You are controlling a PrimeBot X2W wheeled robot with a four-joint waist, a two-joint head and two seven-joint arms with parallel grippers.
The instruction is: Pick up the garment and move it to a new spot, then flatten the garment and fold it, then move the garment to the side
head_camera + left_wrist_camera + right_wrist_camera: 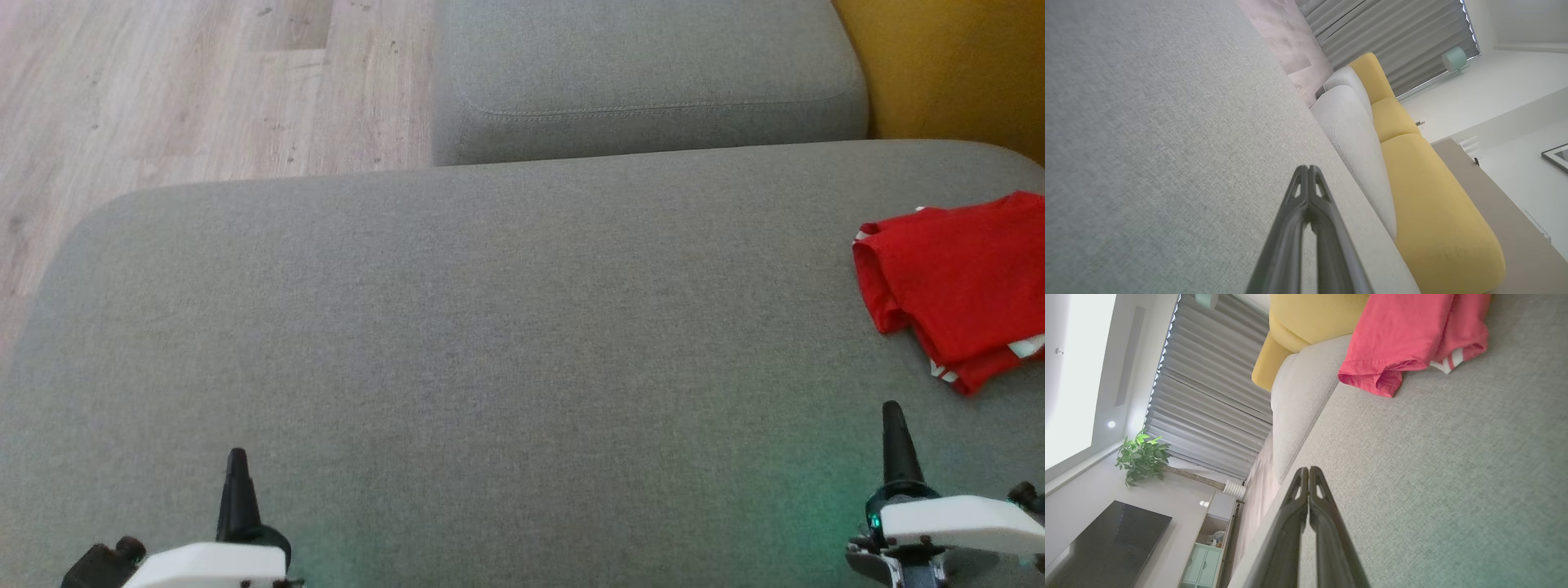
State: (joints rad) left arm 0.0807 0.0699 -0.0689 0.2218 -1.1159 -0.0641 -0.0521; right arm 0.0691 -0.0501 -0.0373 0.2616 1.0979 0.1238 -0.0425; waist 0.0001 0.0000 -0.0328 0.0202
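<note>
The garment (963, 286) is a red piece with white-striped trim, lying folded at the far right of the grey sofa seat (490, 327). The right wrist view has the garment (1412, 335) at the top, well ahead of the fingertips. My left gripper (237, 457) hovers over the seat at the lower left, shut and holding nothing, and its tips (1308, 169) meet in the left wrist view. My right gripper (894, 408) sits at the lower right, short of the garment, also shut on nothing, with its tips (1308, 470) pressed together.
A second grey cushion (645, 82) lies beyond the seat. Yellow sofa backs (947, 65) rise at the right. Wooden floor (163, 90) lies to the left of the seat's rounded edge. A television (1106, 543), a plant (1141, 457) and curtains (1208, 384) stand across the room.
</note>
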